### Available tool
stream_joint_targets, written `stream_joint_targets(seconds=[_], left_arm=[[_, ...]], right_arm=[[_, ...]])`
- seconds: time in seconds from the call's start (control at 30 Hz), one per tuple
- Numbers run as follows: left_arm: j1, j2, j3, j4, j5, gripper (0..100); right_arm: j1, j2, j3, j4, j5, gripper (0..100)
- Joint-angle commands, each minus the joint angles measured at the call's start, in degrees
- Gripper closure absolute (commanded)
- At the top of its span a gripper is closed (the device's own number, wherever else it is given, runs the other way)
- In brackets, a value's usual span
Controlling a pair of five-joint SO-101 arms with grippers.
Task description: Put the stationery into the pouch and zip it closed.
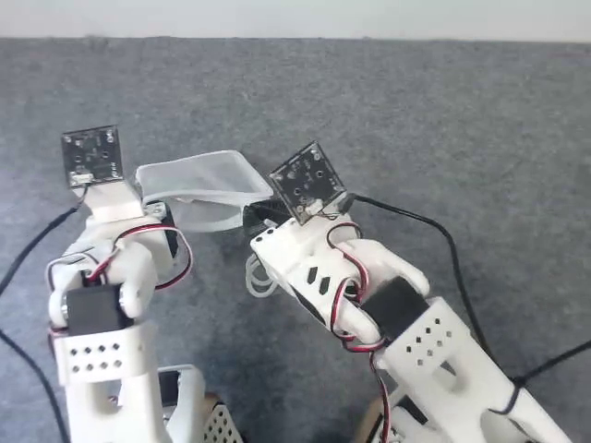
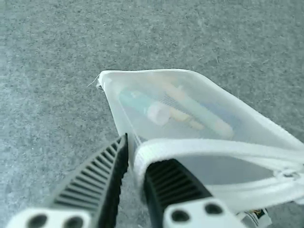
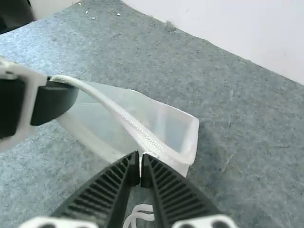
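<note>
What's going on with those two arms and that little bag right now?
Left gripper shut on pouch rim. Right gripper shut on zipper end. Stationery inside pouch.

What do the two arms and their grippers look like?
The left arm and right arm are white plastic with black servo motors, perforated segments and red, black and white wires. Each wrist carries a square camera board. The left gripper and right gripper have black ribbed fingers.
</note>
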Motion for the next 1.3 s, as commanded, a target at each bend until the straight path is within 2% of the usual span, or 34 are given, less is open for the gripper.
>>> stream_joint_targets(seconds=[0.0,0.13,0.27,0.43,0.73,0.93,1.0,1.17,1.27], left_arm=[[-0.26,-1.23,-1.27,-0.18,-0.44,99],[-0.26,-1.23,-1.27,-0.18,-0.44,99],[-0.26,-1.23,-1.27,-0.26,-0.35,99],[-0.26,-1.23,-1.27,-0.26,-0.26,99],[-0.35,-1.23,-1.27,-0.26,-0.26,99],[-0.35,-1.23,-1.10,-0.35,-0.26,99],[-0.35,-1.23,-1.10,-0.35,-0.18,99],[-0.35,-1.23,-1.10,-0.44,-0.18,99],[-0.35,-1.23,-1.10,-0.44,-0.18,99]], right_arm=[[0.13,3.38,-0.79,-3.56,4.40,98.8],[0.75,2.77,-0.97,-2.95,7.91,98.8],[1.01,-5.41,-0.97,1.27,10.02,98.7],[1.01,-12.00,-0.79,1.98,10.20,98.8],[1.01,-12.88,-0.44,12.35,9.76,98.9],[0.84,-14.37,6.77,12.53,10.02,98.6],[1.01,-15.16,9.41,12.53,10.11,94.4],[1.01,-16.31,15.12,10.07,10.11,75.4],[1.01,-15.52,18.46,4.44,10.11,71.7]])
